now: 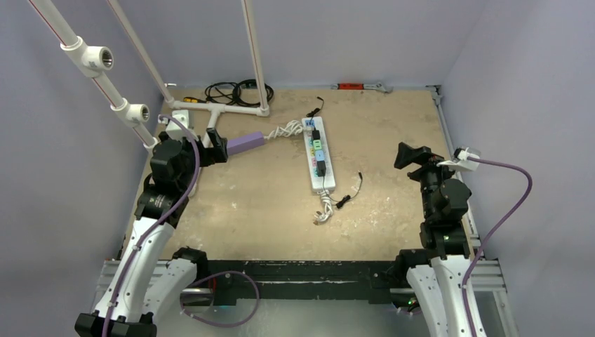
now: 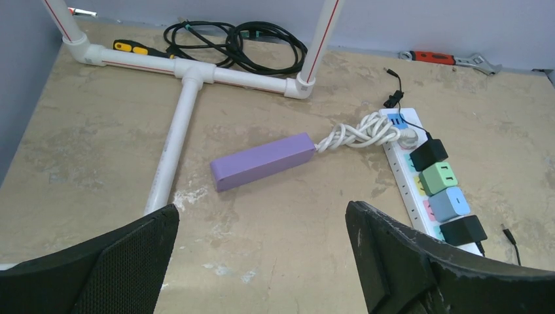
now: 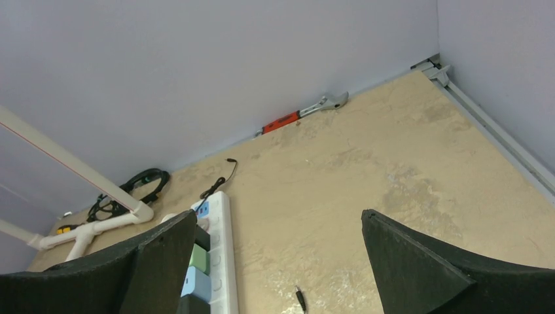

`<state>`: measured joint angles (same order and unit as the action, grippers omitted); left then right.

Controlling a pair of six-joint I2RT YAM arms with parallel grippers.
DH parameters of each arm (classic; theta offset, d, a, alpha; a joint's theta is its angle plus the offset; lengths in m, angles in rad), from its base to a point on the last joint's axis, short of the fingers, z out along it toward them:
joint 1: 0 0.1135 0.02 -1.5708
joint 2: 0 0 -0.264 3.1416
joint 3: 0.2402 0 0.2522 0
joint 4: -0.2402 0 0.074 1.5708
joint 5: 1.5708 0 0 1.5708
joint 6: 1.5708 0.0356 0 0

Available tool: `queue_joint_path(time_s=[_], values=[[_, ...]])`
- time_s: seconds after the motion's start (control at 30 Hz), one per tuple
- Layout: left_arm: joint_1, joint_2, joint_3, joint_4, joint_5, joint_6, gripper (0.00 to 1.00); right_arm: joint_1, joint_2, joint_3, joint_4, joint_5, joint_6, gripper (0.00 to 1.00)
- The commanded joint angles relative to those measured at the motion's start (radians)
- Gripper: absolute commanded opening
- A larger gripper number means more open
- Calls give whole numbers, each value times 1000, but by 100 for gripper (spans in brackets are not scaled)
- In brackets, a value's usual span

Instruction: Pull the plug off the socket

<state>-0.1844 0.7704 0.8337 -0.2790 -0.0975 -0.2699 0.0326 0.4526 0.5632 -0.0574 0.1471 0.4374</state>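
White and long, the socket (image 1: 325, 184) lies around the middle of the table (image 1: 393, 112), running near to far. Four plugs sit in a row on it: far black plug (image 1: 316, 134), green plug (image 1: 318, 145), blue plug (image 1: 319, 156), near black plug (image 1: 321, 168). A twisted cord (image 1: 286, 130) leads from its far end left to a purple box (image 1: 244, 143), and a second white bundle (image 1: 323, 212) lies at its near end.

Bare table flanks both long sides. On the right only a thin black lead (image 1: 351, 191) lies close by.

The left gripper (image 1: 217, 147) is at the box's left end with jaws spread wide and nothing between them. From its wrist view the box sits ahead, apart from the fingers (image 2: 118, 261). The right gripper (image 1: 408, 156) is well right of the socket, also wide and empty.

The tabletop is tan and scuffed, with lilac walls on three sides. A pipe frame (image 1: 210, 109) and a cable coil (image 1: 235, 91) fill the far left corner, and a wrench (image 1: 361, 86) lies along the far wall.
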Motion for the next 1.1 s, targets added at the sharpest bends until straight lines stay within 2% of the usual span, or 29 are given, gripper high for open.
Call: queue_joint_path(time_s=[0.0, 0.17, 0.23, 0.37, 0.5, 0.63, 0.73, 0.87, 0.93, 1.07], values=[[4, -3, 10, 13, 7, -15, 99, 3, -1, 2, 8, -22, -14, 99], [3, -9, 6, 11, -16, -21, 99, 3, -22, -12, 41, -89, -69, 99], [-4, -4, -5, 18, 15, 0, 99, 3, -26, -16, 51, -137, -81, 99], [-84, 28, -9, 32, 36, 45, 99, 3, -4, -26, 91, -228, -92, 99], [-196, 116, 41, 46, 54, 27, 98, 4, 91, -15, 100, -336, -90, 99], [-295, 256, 146, 75, 70, -17, 96, 18, 260, 56, 38, -445, -81, 88], [-376, 365, 254, 100, 69, -39, 95, 92, 318, 65, 6, -365, -73, 85], [-394, 496, 355, 141, 174, -94, 95, 267, 400, 54, 7, -235, -26, 85], [-394, 535, 339, 161, 189, -96, 95, 355, 447, 41, 32, -170, 9, 82], [-395, 551, 202, 225, 176, -101, 96, 477, 528, -9, 118, -104, 77, 79]])
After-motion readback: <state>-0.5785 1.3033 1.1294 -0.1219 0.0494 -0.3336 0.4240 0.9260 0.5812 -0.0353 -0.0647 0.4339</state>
